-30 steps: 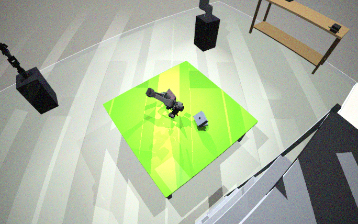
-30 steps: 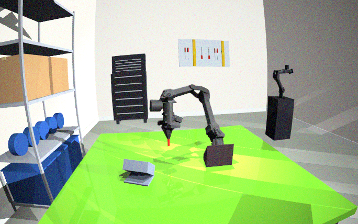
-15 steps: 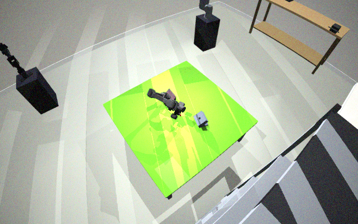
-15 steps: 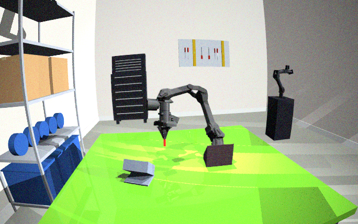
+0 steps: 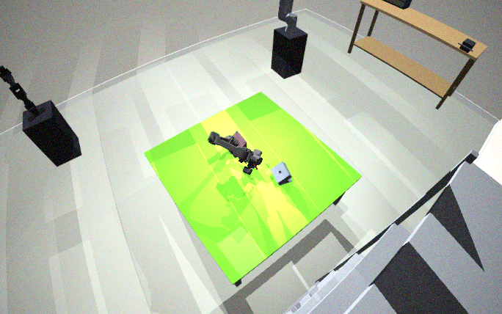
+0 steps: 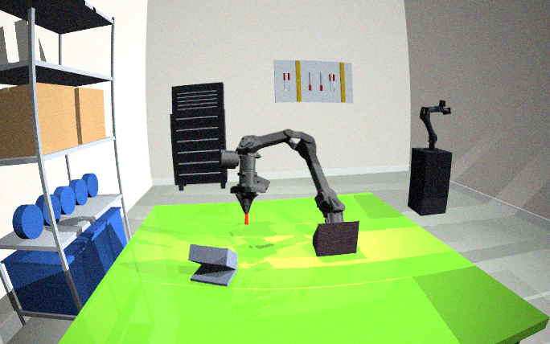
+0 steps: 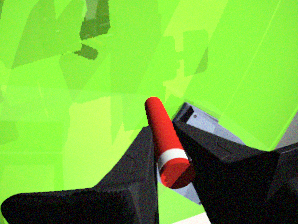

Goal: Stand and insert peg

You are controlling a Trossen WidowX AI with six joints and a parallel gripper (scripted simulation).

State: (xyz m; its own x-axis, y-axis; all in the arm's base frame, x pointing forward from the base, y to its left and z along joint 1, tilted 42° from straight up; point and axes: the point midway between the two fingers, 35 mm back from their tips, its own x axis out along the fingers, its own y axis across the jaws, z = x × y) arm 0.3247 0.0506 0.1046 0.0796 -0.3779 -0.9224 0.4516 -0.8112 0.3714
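My gripper (image 6: 246, 211) (image 7: 161, 130) is shut on the red peg (image 6: 246, 219) (image 7: 156, 111). In the wrist view the white-banded end is nearest the camera, between the fingers, and the plain end points away. In the exterior view the peg hangs roughly upright, plain end down, above the table (image 5: 207, 192) (image 6: 324, 308). The grey sloped panel (image 5: 284, 169) (image 6: 208, 254) (image 7: 209, 123) stands to one side of the gripper, apart from the peg. Its hole (image 5: 279, 172) shows as a dark dot in the top view. In the wrist view the right finger partly covers the panel.
A dark reddish block (image 5: 239, 138) (image 6: 338, 239) stands beside the arm's base. Around the table are shelving (image 6: 34, 121), a dark tool cabinet (image 6: 199, 133), a wooden bench (image 5: 426, 26) and other arms on dark pedestals (image 5: 288, 51) (image 6: 429, 182).
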